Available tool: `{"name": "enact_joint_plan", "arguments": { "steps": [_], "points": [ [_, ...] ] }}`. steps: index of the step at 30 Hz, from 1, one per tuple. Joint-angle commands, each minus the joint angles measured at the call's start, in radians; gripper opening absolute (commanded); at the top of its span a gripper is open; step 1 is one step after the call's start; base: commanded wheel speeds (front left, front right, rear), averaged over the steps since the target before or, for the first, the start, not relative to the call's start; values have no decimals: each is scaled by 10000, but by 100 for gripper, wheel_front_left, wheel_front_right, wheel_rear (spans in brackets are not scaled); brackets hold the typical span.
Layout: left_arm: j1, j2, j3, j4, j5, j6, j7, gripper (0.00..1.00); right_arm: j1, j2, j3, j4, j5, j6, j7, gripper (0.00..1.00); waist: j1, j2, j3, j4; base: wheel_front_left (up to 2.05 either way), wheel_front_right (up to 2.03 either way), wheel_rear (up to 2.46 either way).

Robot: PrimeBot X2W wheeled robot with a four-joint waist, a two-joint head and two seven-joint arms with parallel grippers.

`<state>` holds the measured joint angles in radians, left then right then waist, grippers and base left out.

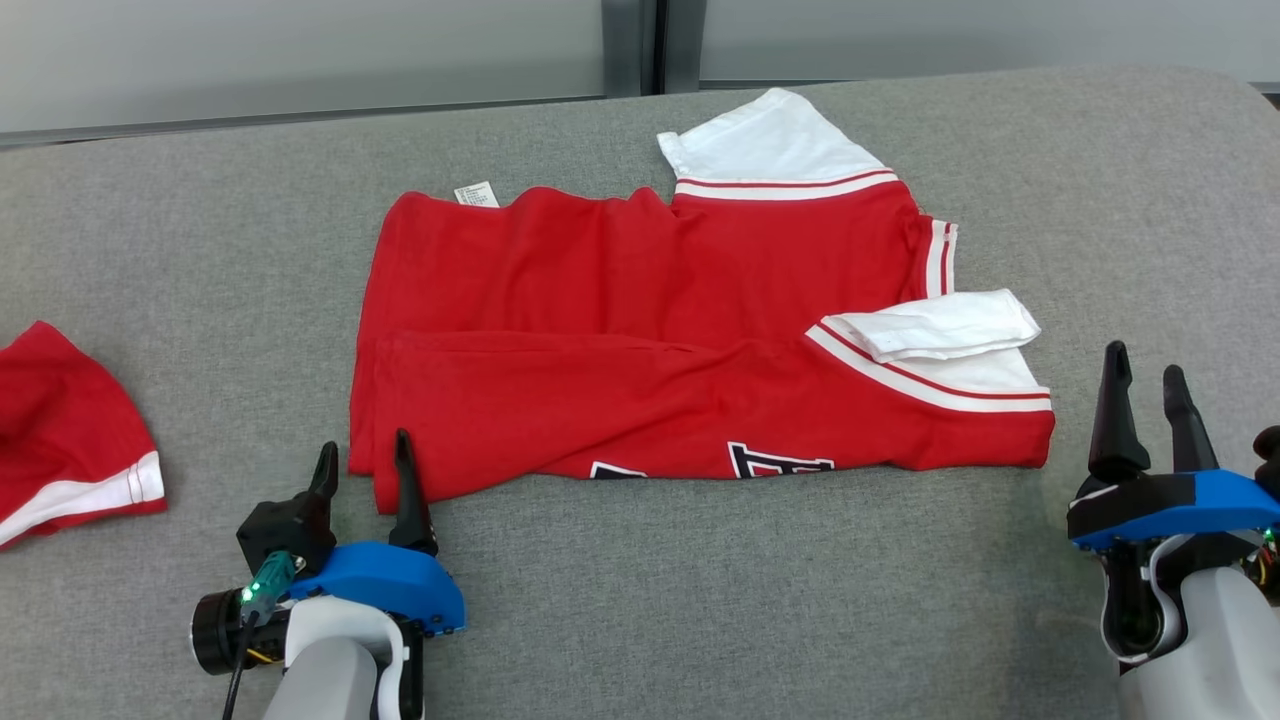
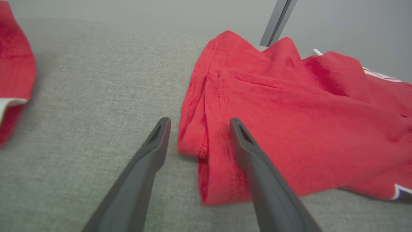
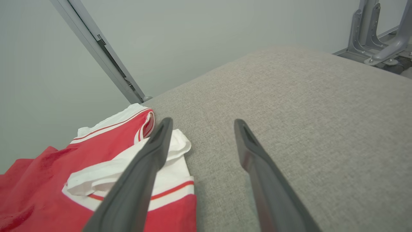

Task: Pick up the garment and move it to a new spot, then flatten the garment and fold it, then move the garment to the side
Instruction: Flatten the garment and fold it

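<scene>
Red jersey [image 1: 640, 330] folded on the grey table [image 1: 700, 600], long axis running left to right. Your left gripper [image 1: 365, 447], open and empty, straddles its near-left corner; your right gripper [image 1: 1143, 362], also open and empty, stands just beside its right end

I count two red shirts on one gray table [image 1: 640, 600]: a folded shirt [image 1: 640, 350] just ahead of my left claw [image 1: 366, 445], and a second shirt [image 1: 70, 430] well off to that claw's left. The folded shirt shows two white sleeves [image 1: 770, 140], the nearer one close to my right claw [image 1: 1143, 361]. Two claws, each with two dark fingers [image 1: 408, 500]. One white label [image 1: 477, 194] lies far beyond the left claw.
</scene>
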<state>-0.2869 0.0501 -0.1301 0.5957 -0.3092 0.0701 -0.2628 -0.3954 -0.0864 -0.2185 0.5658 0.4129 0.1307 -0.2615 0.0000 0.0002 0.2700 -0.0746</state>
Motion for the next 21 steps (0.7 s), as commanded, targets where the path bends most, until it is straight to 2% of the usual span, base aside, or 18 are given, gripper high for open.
{"name": "enact_joint_plan", "arguments": {
  "steps": [1, 9, 10, 11, 13, 16, 21],
  "points": [
    [98, 5, -29, 25, -66, -55, -26, 100, 152, 18, -23, -42, -85, 1, -54, 100, 0, -2, 3, -21, 0, 0, 0],
    [-8, 5, -120, 248, -78, -187, -28, 100, 288, 89, 38, -1, -65, 1, -54, 100, 0, -2, -19, -127, 0, 0, 0],
    [-10, 5, -165, 321, -94, -259, -28, 94, 295, 99, 50, 12, -53, 1, -54, 100, 0, -2, -24, -140, 0, 0, 0],
    [-10, 5, -178, 369, -111, -272, -26, 62, 304, 103, 54, 18, -36, 1, -54, 100, 0, -2, -28, -148, 0, 0, 0],
    [16, 7, -191, 524, -187, -369, -26, 32, 345, 114, 64, 15, -11, 1, -54, 100, 0, -2, -33, -165, 0, 0, 0],
    [-50, 2, -281, 690, -228, -457, -21, 0, 413, 122, 140, 3, 2, 1, -54, 100, 0, -2, -14, -176, 0, 0, 0],
    [-99, 2, -246, 728, -293, -413, -3, 0, 691, 130, 399, 95, -101, 1, -53, 100, 0, -2, -11, -158, 0, 0, 0]
  ]
}}
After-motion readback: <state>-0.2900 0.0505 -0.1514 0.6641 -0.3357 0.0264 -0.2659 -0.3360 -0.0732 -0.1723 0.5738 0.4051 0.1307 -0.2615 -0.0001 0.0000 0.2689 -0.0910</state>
